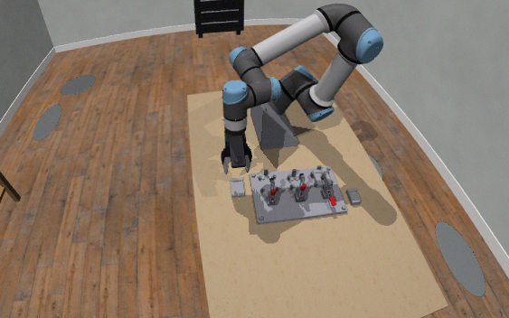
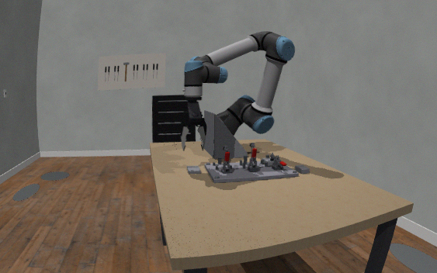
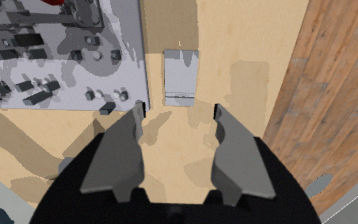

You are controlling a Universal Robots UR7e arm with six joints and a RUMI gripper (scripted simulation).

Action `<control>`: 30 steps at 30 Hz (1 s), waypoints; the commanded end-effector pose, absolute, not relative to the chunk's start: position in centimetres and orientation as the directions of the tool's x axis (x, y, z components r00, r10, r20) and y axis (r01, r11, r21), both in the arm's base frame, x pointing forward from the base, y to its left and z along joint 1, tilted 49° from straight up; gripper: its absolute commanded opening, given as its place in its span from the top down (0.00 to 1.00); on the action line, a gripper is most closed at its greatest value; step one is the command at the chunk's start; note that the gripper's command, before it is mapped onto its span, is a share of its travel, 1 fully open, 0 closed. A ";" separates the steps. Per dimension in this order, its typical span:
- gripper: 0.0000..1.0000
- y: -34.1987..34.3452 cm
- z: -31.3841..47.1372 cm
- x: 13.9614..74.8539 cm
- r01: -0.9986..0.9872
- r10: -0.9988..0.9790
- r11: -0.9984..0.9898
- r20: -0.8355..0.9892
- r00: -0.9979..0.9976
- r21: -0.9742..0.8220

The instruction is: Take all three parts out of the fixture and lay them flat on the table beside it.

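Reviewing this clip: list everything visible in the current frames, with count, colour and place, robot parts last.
Table: one, tan top, dark legs, mid-room.
Fixture: one, grey plate, on the table.
Toggle clamps: three, red handles, on the fixture.
Parts: two seen, grey, flat on the table, one at either end of the fixture.
Drawer cabinet: one, black, at the back wall.
Tool poster: one, pale, on the wall.
Floor discs: several, grey, on the wood floor.
Arm mount: one, grey wedge, on the table.
Arm: one, white, grey, blue joints.
Gripper: one, dark, open, raised above the left part.
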State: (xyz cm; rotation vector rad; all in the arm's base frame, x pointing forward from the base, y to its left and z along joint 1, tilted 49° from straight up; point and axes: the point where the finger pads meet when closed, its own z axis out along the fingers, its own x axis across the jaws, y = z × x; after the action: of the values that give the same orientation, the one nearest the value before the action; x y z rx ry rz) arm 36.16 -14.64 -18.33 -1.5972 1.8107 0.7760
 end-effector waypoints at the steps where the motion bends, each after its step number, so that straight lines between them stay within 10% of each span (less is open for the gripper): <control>1: 0.53 -14.7 -18.3 36.2 -0.993 -0.646 0.107 -0.757 -0.099 0.039; 7: 0.53 -14.7 -18.3 36.2 -0.993 -0.646 0.107 -0.757 -0.099 0.039; 8: 0.72 -14.7 -18.3 36.2 -0.993 -0.646 0.107 -0.757 -0.099 0.039; 30: 0.72 -23.0 -11.2 35.6 -0.993 -0.646 0.107 -0.757 -0.099 0.039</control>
State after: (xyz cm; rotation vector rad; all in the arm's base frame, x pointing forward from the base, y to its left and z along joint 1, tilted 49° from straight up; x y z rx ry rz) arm 35.68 -21.56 -12.41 -1.5975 1.8128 0.7724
